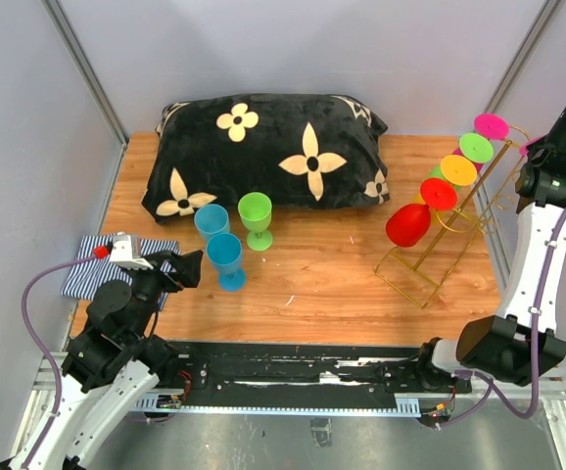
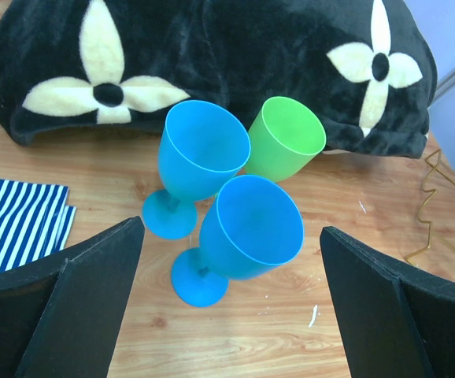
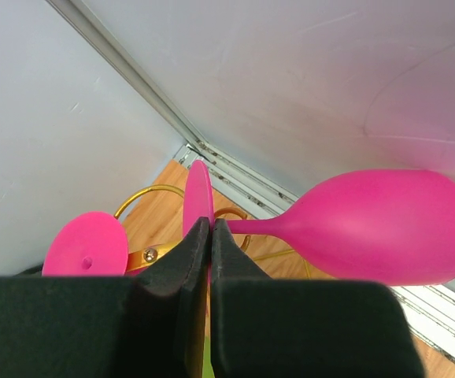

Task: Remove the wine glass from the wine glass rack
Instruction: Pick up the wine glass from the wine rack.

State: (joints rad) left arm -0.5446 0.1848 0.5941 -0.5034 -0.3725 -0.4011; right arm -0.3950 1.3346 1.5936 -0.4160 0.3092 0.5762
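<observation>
The gold wire wine glass rack (image 1: 438, 257) stands at the right of the table, and red (image 1: 407, 224), yellow (image 1: 458, 169), green (image 1: 476, 147) and pink (image 1: 492, 125) glasses hang along its rails. My right gripper (image 1: 541, 157) is just right of the rack's top end. In the right wrist view the right gripper (image 3: 210, 224) is shut on the thin foot of a pink wine glass (image 3: 385, 228), which lies sideways with its bowl to the right. A gold loop (image 3: 141, 193) of the rack shows behind it. My left gripper (image 2: 231, 230) stands open just left of the blue glasses and holds nothing.
Two blue glasses (image 1: 226, 257) and a green one (image 1: 256, 215) stand upright at the table's left centre. A black flowered cushion (image 1: 268, 147) lies at the back. A striped cloth (image 1: 92, 266) is at the left edge. Grey walls close in the sides, near the right arm.
</observation>
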